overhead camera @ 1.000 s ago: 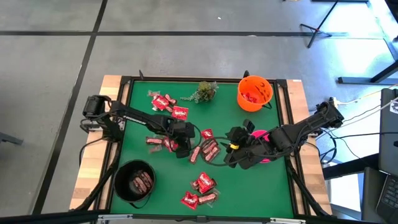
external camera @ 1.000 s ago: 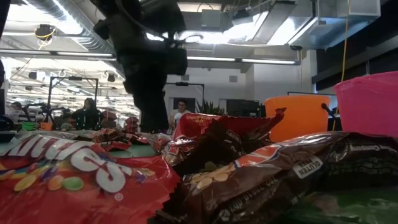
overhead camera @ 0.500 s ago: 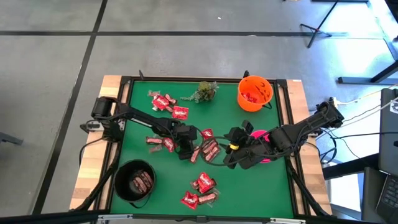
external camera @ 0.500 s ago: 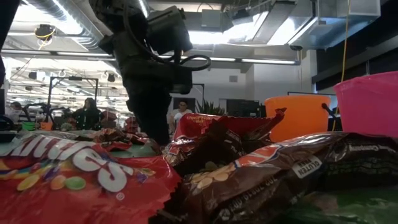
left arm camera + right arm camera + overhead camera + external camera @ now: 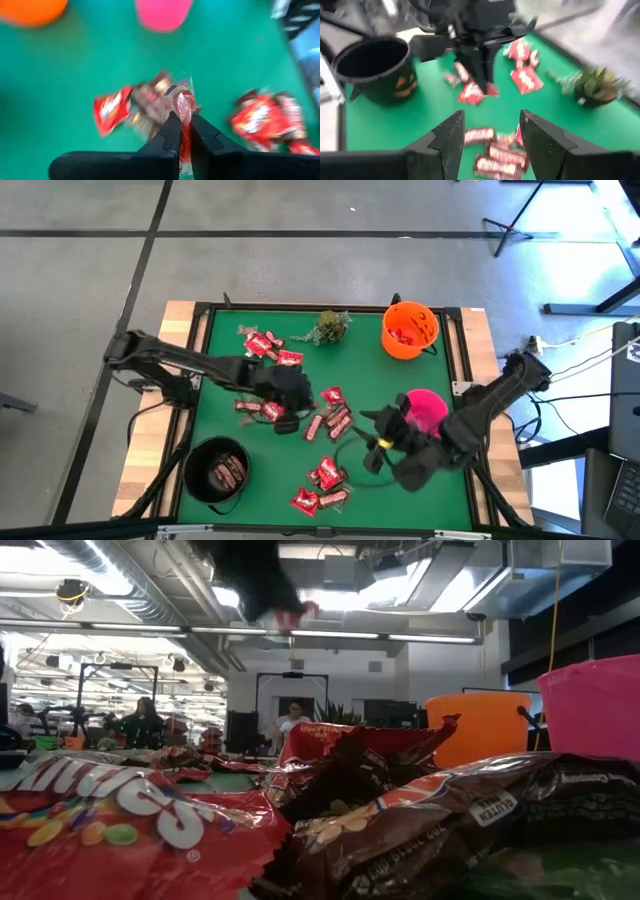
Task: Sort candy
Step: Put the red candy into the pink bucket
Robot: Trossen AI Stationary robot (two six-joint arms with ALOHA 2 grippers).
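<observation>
Green table holds three bowls; left fingers pinch one red candy, right fingers apart.

Green tabletop, wood-edged. On it: scattered candy, orange bowl, pink bowl, black bucket holding bars, small green plant sprig.

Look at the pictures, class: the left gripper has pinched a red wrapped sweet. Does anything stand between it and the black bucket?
Nothing visible does. The left gripper, shut on the red wrapped sweet, hangs over the middle of the table; bare green felt lies between it and the black bucket near the front left corner.
</observation>
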